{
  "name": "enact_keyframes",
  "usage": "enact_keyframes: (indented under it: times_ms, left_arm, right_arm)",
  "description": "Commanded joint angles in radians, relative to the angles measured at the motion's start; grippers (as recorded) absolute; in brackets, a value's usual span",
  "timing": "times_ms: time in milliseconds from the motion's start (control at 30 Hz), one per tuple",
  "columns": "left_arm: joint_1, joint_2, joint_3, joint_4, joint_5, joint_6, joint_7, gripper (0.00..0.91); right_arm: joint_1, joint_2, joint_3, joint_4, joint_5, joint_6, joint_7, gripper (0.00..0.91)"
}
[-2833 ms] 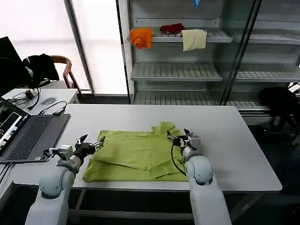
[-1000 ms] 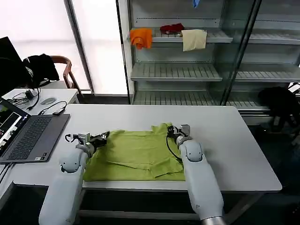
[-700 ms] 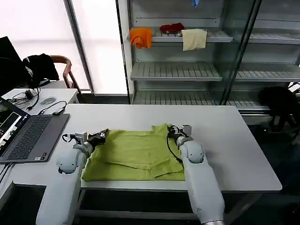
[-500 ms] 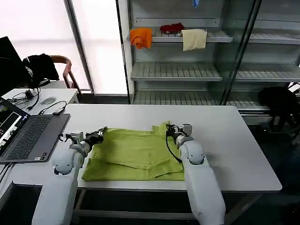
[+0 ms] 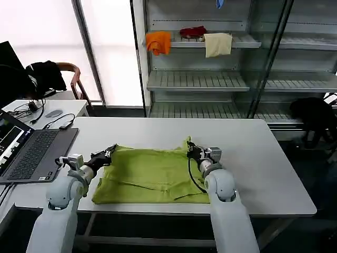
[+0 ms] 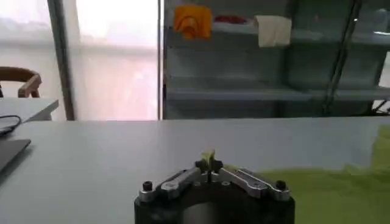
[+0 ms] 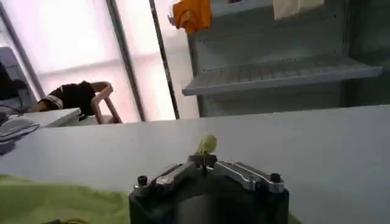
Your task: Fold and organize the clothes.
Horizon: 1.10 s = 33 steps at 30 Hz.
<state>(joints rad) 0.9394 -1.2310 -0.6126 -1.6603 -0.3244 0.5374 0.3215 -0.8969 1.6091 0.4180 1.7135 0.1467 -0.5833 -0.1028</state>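
The clothes are one lime-green T-shirt point(image 5: 152, 176) lying partly folded on the white table point(image 5: 258, 158), close to the front edge. At the shirt's far left corner my left gripper point(image 5: 108, 153) is shut on the cloth. The left wrist view shows a small green tuft pinched between the closed jaws of that gripper point(image 6: 208, 164), with more of the shirt point(image 6: 335, 195) beside it. My right gripper point(image 5: 190, 149) is shut on the far right corner, which stands up in a small peak. The right wrist view shows that gripper point(image 7: 205, 156) with a tuft of shirt point(image 7: 206, 144) sticking out of it.
An open laptop point(image 5: 31, 150) lies on the table just left of my left arm. Metal shelves behind hold an orange cloth point(image 5: 158, 42), a red cloth point(image 5: 192, 31) and a cream cloth point(image 5: 217, 44). A chair with a black garment point(image 5: 47, 71) stands at far left.
Both grippers were open beside the shirt 2.8 s ago and have since shut on its far corners. In the last half second both have shifted slightly, and the left elbow has swung outward.
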Motion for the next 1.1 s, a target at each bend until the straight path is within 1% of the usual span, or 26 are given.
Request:
enact_keyframes:
  times_ms: [33, 167, 367, 800, 1100]
  left_arm:
    - [0.168, 0.013, -0.042, -0.129, -0.076, -0.02, 0.012, 0.01]
    - [0.222, 0.023, -0.054, -0.151, -0.09, -0.039, 0.018, 0.01]
    - [0.26, 0.028, -0.062, -0.162, -0.087, -0.057, 0.019, 0.01]
    - [0.286, 0.022, -0.062, -0.176, -0.049, -0.054, 0.024, 0.01]
    - [0.306, 0.031, -0.064, -0.17, -0.023, -0.077, 0.026, 0.01]
  right_arm:
    - [-0.176, -0.03, 0.004, 0.163, 0.006, 0.002, -0.004, 0.0]
    - [-0.216, -0.03, 0.008, 0.194, -0.002, 0.002, -0.008, 0.0]
    - [-0.253, -0.031, 0.017, 0.213, -0.01, 0.003, -0.013, 0.0]
    - [-0.302, -0.039, 0.03, 0.251, -0.015, 0.003, -0.026, 0.0]
    - [-0.32, -0.039, 0.038, 0.259, -0.018, 0.003, -0.032, 0.0]
